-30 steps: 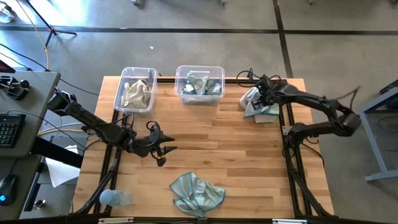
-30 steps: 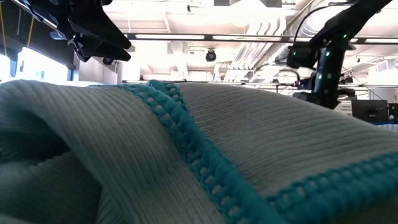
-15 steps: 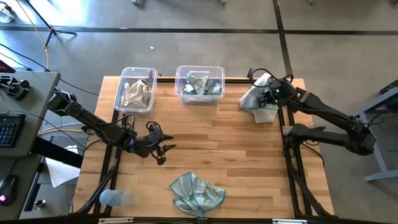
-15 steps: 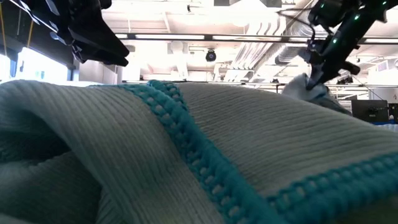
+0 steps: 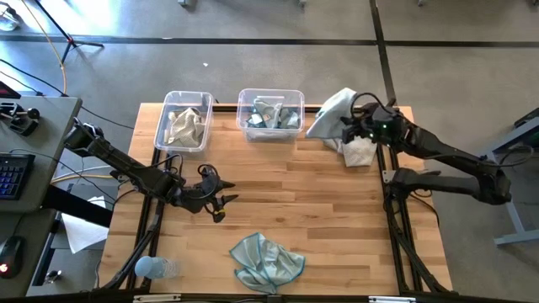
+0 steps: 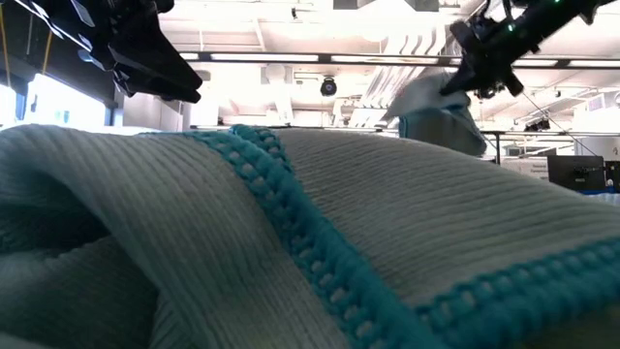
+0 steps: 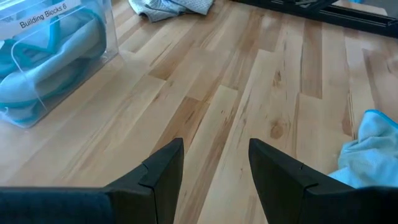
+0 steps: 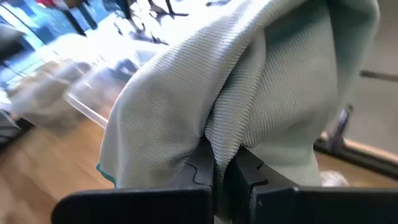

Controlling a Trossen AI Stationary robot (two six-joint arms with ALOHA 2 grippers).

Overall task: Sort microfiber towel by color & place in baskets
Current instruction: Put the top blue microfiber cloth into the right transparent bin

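My right gripper (image 5: pixel 348 128) is shut on a pale teal-blue towel (image 5: pixel 331 114), held up over the table's far right, just right of the right basket (image 5: pixel 269 114); it also shows in the low view (image 6: pixel 463 70). That clear basket holds teal towels. The left basket (image 5: pixel 184 120) holds a beige-grey towel. A pale towel (image 5: pixel 360 152) lies on the table under the right arm. Another teal towel (image 5: pixel 266 260) lies crumpled near the front edge and fills the low view (image 6: pixel 291 252). My left gripper (image 5: pixel 224 202) is open and empty, well above the table's middle left. My right gripper pinches a bunched fold of the towel (image 8: pixel 219 144) between its two shut fingers, several layers together. The towel is lifted clear of the table and drapes over and around the fingers, slack, hanging below them in the low view (image 6: pixel 434 114).
A clear plastic object (image 5: pixel 157 268) lies at the table's near left corner. Bare wood lies between the baskets and the front towel (image 7: pixel 224 93). The left wrist view shows the teal-filled basket (image 7: pixel 50 56) and the front towel's edge (image 7: pixel 373 152).
My right gripper has risen from the pile at the far right and moved toward the right basket, carrying the pale teal-blue towel. The towel has been lifted clear and now hangs from the fingers; the pale towel beneath it stays on the table.
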